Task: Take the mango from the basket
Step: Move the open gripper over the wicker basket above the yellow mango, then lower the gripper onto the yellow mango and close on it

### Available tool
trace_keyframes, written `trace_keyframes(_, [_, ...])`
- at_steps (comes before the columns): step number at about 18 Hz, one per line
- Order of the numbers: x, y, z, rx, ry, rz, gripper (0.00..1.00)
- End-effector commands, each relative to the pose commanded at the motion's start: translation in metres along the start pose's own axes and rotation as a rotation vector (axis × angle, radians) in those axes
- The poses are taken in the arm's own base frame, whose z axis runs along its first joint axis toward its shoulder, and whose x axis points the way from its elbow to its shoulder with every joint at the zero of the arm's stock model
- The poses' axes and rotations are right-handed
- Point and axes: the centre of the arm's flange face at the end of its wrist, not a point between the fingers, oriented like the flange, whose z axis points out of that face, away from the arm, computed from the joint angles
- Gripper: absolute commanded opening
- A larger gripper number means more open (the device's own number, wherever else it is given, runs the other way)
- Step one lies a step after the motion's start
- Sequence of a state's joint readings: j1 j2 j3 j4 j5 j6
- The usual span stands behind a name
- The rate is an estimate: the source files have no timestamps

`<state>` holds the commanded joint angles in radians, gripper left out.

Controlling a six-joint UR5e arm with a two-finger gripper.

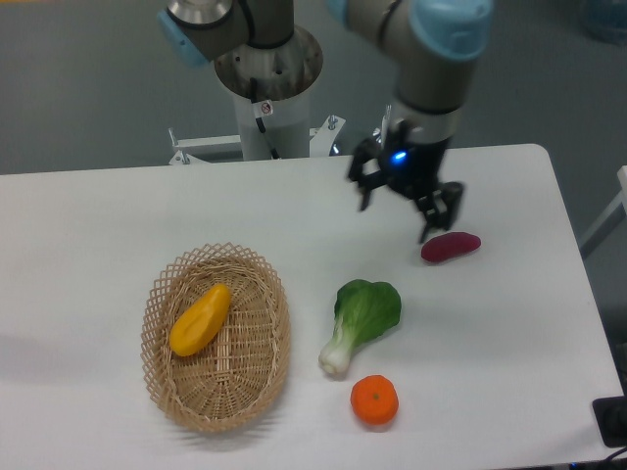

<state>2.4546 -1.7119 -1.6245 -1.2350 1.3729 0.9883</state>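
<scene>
One mango (200, 319): lying inside basket (263, 377), left of table.
Gripper (395, 217): fingers spread, empty, above table, beside purple tuber (451, 246).

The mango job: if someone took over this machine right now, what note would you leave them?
Gripper: open, empty, in the air above the table, beside the purple-red oblong.
Mango: lying in the basket, at the table's left, untouched.
Done: nothing grasped.
Left: move over the basket, lower, close on the mango, lift it out.
Bok choy and orange lie right of the basket.
</scene>
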Motion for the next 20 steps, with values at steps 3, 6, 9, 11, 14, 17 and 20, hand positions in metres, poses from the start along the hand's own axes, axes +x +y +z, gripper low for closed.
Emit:
trace_keyframes(3, [0.03, -0.031, 0.028, -0.005, 0.022, -0.016, 1.0])
trace_keyframes(6, [0.066, -0.058, 0.07, -0.038, 0.062, -0.024, 1.0])
trace_keyframes(9, [0.097, -0.08, 0.102, -0.05, 0.064, 0.033, 1.0])
trace_keyframes(11, [0.11, -0.082, 0.122, -0.091, 0.062, 0.059, 1.0])
trace_keyframes(14, [0.132, -0.089, 0.143, -0.113, 0.071, 0.105, 1.0])
trace_keyframes(17, [0.134, -0.088, 0.158, -0.153, 0.04, 0.129, 1.0])
trace_keyframes(20, [0.148, -0.092, 0.175, -0.205, 0.014, 0.166, 1.0])
